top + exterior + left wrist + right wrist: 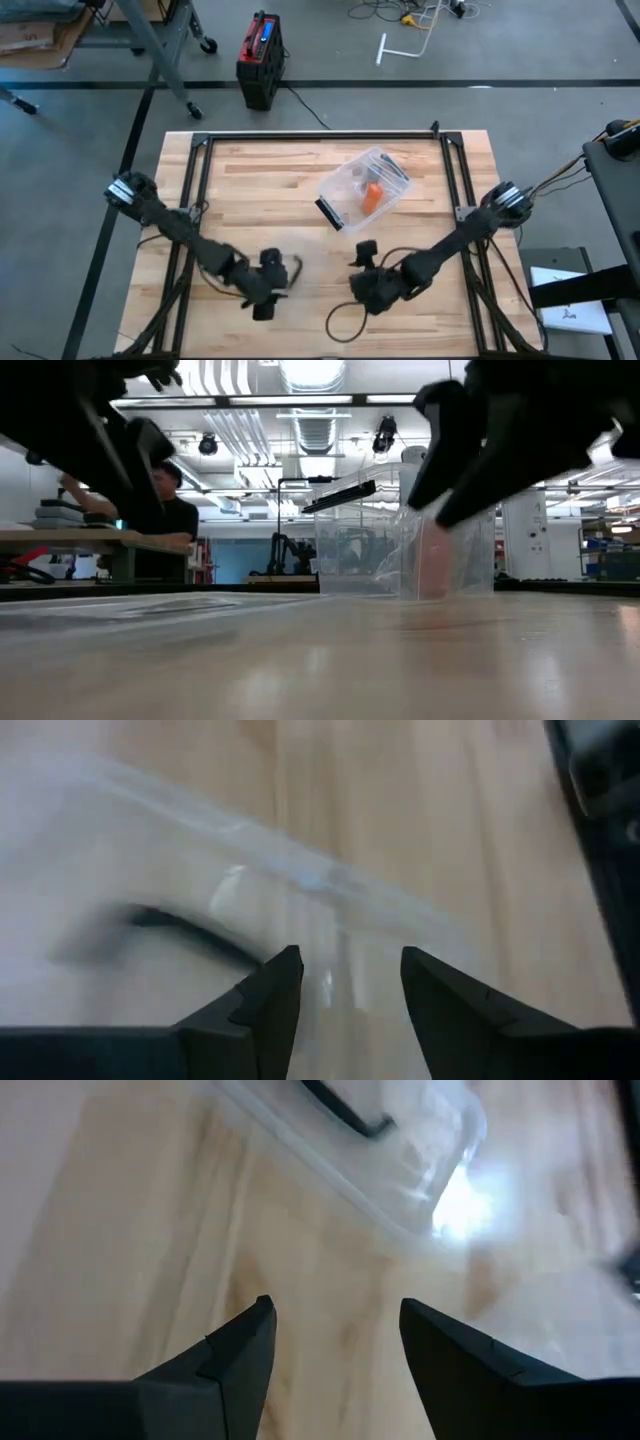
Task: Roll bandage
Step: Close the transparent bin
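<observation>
While both arms work low over the near half of the tabletop (250, 170), a clear plastic container (365, 187) lies tilted toward the middle of the far half, with an orange item (371, 195) inside it and a dark strip (329, 213) at its near left end. What that orange item is cannot be told, and no bandage can be made out with certainty. Near the front edge, left of centre, the left tool (345, 985) has its fingers parted with nothing between them, over a pale translucent sheet (200, 870). Right of centre the right tool (335, 1335) is likewise partly open and empty above bare wood, pointing toward the left tool. A dark cable (340, 322) loops by the front edge. Beyond the tabletop, a red and black box (261, 58) stands on the floor, and a person (165, 520) sits at a bench.
</observation>
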### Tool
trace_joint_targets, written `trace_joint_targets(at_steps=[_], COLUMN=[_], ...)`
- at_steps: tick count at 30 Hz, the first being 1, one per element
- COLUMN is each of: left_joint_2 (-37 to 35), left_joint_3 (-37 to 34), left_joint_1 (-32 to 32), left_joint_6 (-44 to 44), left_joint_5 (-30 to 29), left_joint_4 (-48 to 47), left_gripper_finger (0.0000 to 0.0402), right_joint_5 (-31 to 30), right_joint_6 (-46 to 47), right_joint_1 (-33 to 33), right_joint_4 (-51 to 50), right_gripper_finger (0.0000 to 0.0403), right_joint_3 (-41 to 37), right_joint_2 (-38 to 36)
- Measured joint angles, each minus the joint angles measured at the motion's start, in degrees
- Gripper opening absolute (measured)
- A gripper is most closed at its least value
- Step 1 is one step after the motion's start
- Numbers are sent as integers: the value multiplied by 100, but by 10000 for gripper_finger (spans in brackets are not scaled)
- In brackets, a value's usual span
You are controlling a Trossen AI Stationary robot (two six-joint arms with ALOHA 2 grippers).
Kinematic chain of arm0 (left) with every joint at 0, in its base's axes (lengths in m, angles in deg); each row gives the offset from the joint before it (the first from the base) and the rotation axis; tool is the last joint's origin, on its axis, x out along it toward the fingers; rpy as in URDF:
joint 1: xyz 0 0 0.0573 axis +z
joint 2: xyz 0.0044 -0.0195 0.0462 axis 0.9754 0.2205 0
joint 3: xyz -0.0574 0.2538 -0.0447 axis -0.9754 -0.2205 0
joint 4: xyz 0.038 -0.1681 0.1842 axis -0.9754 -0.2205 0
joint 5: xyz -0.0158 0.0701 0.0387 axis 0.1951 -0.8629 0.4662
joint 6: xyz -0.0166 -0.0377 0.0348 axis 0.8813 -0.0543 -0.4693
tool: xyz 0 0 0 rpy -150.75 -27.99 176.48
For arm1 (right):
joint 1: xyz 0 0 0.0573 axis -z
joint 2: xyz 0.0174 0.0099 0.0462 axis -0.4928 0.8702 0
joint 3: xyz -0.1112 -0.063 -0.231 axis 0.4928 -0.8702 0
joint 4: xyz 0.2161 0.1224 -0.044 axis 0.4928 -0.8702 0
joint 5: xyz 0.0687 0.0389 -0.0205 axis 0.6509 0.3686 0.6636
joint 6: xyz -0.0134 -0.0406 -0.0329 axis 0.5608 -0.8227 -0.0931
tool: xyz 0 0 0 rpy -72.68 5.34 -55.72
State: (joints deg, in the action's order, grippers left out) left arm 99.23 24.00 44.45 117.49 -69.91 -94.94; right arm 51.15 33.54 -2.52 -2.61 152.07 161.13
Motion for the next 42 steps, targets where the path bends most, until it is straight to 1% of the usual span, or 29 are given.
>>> trace_joint_targets(at_steps=[2,3,4,5,7,8,9,11,12,16,18,21,26,30,33,37,40,42], left_joint_2=[-32,-33,-26,-28,-59,-58,-38,-15,-16,116,284,580,834,780,772,776,776,776], left_joint_3=[435,593,724,825,883,832,723,404,220,-504,-712,-783,-666,-663,-669,-680,-684,-693], left_joint_1=[-277,-372,-442,-490,-562,-587,-600,-607,-606,-578,-575,-504,-368,-179,-17,179,275,294], left_joint_6=[441,813,1237,1727,2709,3114,3391,3703,3763,3724,3640,3549,3230,2931,2644,2322,2147,2065], left_joint_5=[-889,-1291,-1571,-1755,-1828,-1771,-1687,-1485,-1369,-1107,-1131,-1277,-1507,-1593,-1632,-1677,-1708,-1737], left_joint_4=[-868,-1436,-1976,-2513,-3316,-3586,-3625,-3346,-3033,-1278,-486,-16,48,25,-15,-3,25,79], left_gripper_finger=[165,165,164,165,166,167,167,165,164,157,155,153,155,155,148,138,134,132], right_joint_5=[3,7,7,8,11,19,25,44,49,37,44,39,51,-425,-764,-974,-1428,-1602], right_joint_6=[-147,-243,-326,-450,-724,-867,-1031,-1360,-1523,-1925,-2111,-2518,-3002,-3255,-3275,-3241,-3278,-3346], right_joint_1=[-80,-136,-189,-241,-377,-431,-477,-547,-562,-547,-546,-538,-457,-457,-466,-456,-455,-454], right_joint_4=[225,381,516,677,962,1075,1138,1243,1252,1248,1327,1287,1083,859,903,1026,1093,1305], right_gripper_finger=[209,210,210,211,210,210,209,208,209,211,208,202,196,195,196,194,195,194], right_joint_3=[-4,-4,-4,6,101,168,239,396,469,774,913,1042,1066,1049,1052,1052,1052,1054], right_joint_2=[312,456,582,706,930,1040,1147,1378,1498,1903,2009,2090,1989,1737,1455,1246,1153,1101])
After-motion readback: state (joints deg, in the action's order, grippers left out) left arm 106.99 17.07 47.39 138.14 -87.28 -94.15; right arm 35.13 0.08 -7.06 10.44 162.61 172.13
